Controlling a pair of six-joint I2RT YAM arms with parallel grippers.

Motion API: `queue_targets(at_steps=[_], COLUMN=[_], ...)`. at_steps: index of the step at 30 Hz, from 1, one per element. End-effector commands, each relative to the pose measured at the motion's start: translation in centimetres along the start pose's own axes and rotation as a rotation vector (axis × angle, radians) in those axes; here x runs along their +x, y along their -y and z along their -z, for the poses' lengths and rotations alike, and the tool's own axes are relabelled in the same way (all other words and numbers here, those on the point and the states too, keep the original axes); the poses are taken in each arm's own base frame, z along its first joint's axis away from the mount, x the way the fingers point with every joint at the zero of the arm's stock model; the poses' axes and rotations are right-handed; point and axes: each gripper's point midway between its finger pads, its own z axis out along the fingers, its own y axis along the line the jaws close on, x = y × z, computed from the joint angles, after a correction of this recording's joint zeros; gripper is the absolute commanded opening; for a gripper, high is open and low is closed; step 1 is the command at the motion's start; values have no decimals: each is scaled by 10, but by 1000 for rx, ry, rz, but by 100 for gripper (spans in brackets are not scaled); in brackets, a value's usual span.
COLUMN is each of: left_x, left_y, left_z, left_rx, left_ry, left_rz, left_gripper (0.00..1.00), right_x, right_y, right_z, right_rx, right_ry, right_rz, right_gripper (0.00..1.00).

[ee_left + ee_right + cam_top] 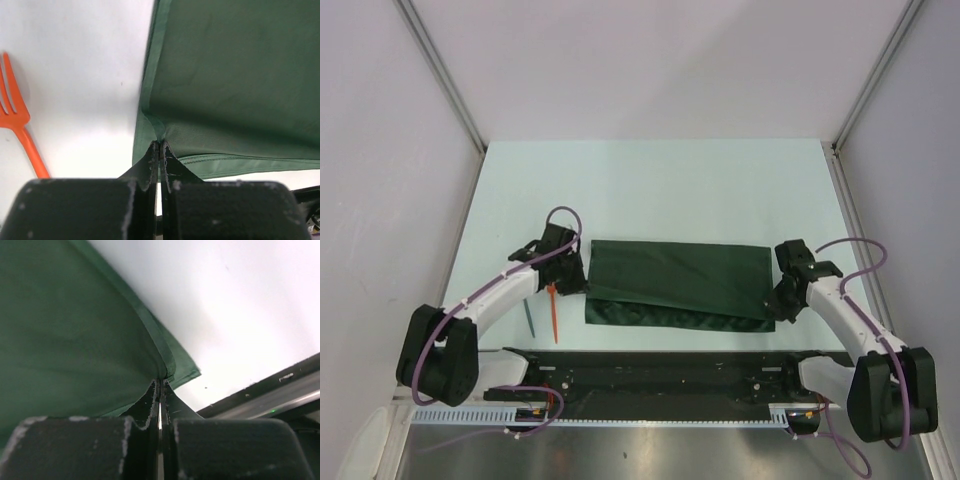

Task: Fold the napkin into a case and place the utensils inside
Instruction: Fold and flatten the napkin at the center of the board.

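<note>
Folding step, and both arms are on the cloth; the napkin (680, 283) lies across the middle of the bench (650, 190), a wide dark green rectangle with one layer doubled over another and a strip of the lower layer showing along the near edge. The left jaws are fully closed, nipping the cloth at its left end; the left wrist view has the napkin (230, 75) puckering up into the tips, a hemmed layer showing beneath. The right jaws are pressed shut the same way on the right near corner; the right wrist view has the napkin (65, 330) drawn to a point right at the tips, with a lower corner poking out beside them.

So this looks like a fold in mid-carry, not a finished case; the shape reads too wide for a narrow pouch. The utensils wait outside, left of the cloth: the orange fork (553, 308) just beside the left end, the teal piece (529, 318) close to its left; neither touches the napkin.

The next move, I'd judge, calls for both pinched corners to travel together and level; let one lag and the edge lands crooked; then lay it flat, release, and fold on towards a narrow pocket before any utensil goes in.
</note>
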Motion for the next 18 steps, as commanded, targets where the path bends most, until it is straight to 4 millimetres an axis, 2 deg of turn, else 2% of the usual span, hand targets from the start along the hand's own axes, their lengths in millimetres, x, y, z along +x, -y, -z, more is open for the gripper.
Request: queue_targets(at_steps=[1,14,18], left_x=[7,25,28], left_y=[-8,-11,-15], left_z=[-4,-18,-19], left_rx=[-30,-59,-79], left_ry=[-4,-57,-59], left_rz=[5,-6,-4], left_gripper=[0,0,0], right_x=[5,10,10], right_y=[15,19,19], right_z=[-10,-24,-22], right_rx=[82,102,107], right_ry=[-18,-10,-7], right_rz=[-25,-50,-34], right_gripper=[0,0,0])
